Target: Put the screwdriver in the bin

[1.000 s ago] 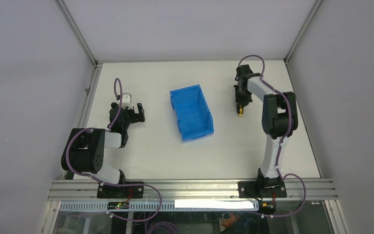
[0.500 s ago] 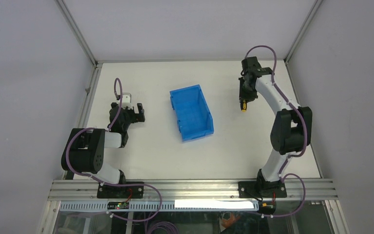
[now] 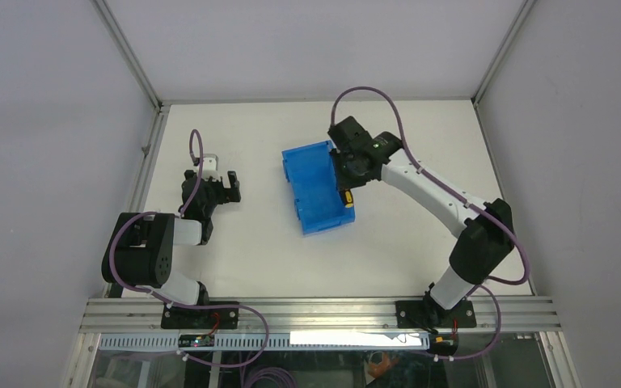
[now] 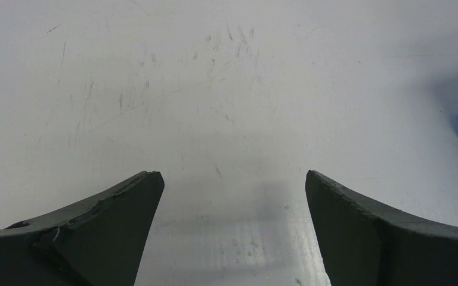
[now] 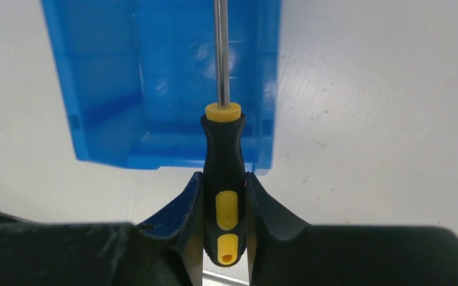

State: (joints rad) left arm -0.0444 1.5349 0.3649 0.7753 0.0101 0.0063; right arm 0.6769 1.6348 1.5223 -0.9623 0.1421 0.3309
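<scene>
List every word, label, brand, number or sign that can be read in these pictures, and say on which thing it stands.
No text can be read in any view.
screwdriver: no print shows on the handle or the shaft.
bin: plain blue plastic, no label shows.
small dark module on the front rail: any marking is too small to read.

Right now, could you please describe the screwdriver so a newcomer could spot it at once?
Find the blue bin mid-table; the right gripper hovers by its edge. Between its fingers sits the screwdriver, the only black-and-yellow thing there, its thin metal shaft pointing over the bin.
</scene>
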